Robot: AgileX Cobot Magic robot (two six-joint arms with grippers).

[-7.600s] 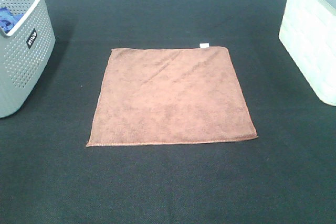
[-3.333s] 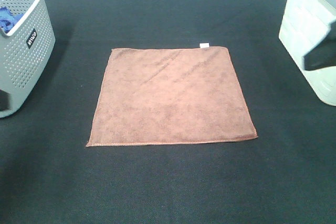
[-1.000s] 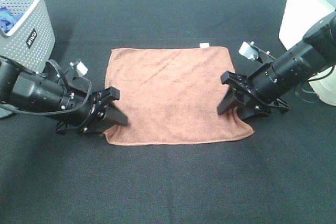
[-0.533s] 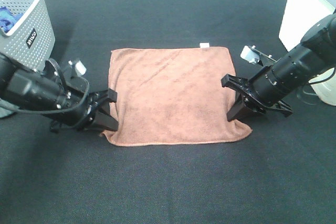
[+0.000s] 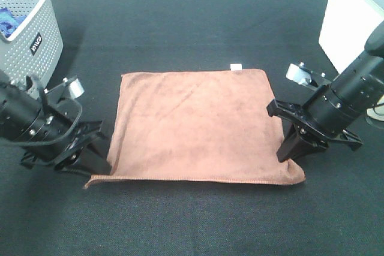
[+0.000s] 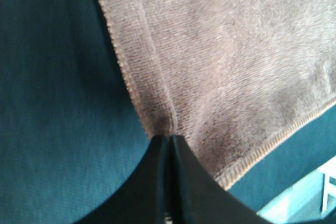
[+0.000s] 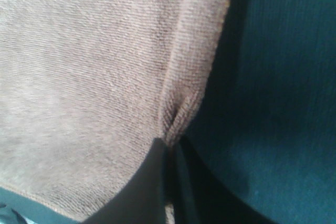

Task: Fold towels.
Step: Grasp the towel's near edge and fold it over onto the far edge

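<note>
The reddish-brown towel (image 5: pixel 195 124) lies spread on the black table, its small white tag (image 5: pixel 236 66) on the far edge. My left gripper (image 5: pixel 105 161) is shut on the towel's near left edge, close to the front left corner. My right gripper (image 5: pixel 288 156) is shut on the near right edge, close to the front right corner. The left wrist view shows the shut fingers (image 6: pixel 167 145) pinching a fold of the towel (image 6: pixel 220 66). The right wrist view shows the same pinch (image 7: pixel 169 144) on the hemmed edge of the towel (image 7: pixel 94 61).
A grey perforated basket (image 5: pixel 23 28) holding a blue cloth (image 5: pixel 7 23) stands at the back left. A white basket (image 5: pixel 351 10) stands at the back right. The black table mat (image 5: pixel 192 220) surrounds the towel.
Both grippers have pulled the towel's front edge toward the near side and outward, stretching it wider. The far edge has slid nearer too.
</note>
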